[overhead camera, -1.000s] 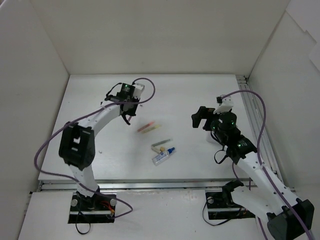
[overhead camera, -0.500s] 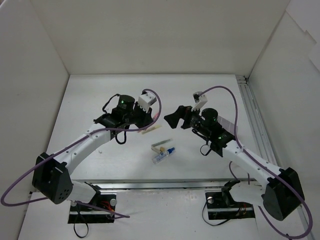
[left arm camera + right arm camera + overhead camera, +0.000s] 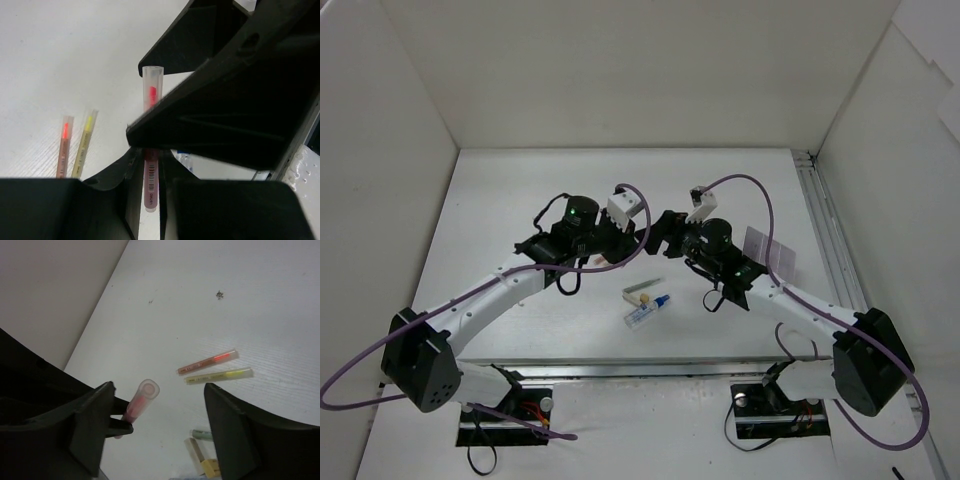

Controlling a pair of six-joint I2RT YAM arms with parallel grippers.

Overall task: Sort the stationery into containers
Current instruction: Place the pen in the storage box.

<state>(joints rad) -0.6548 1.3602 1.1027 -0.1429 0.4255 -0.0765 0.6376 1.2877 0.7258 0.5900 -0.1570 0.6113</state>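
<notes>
Pink-cored translucent plastic pen (image 3: 152, 92) is held above the white table (image 3: 210, 300), pinched tight near its lower end by the left fingers (image 3: 127, 200). The right fingers (image 3: 90, 425) stand wide and empty, flanking its free tip. Light, stiff, slick: probably best taken mid-barrel.

White table enclosed by plain white panels.
The tabletop (image 3: 500, 190) is bounded by a back panel (image 3: 640, 70), a left panel (image 3: 370, 200) and a right panel (image 3: 895, 170); metal rails are seen along its right edge (image 3: 825, 230) and near edge (image 3: 650, 369).
</notes>
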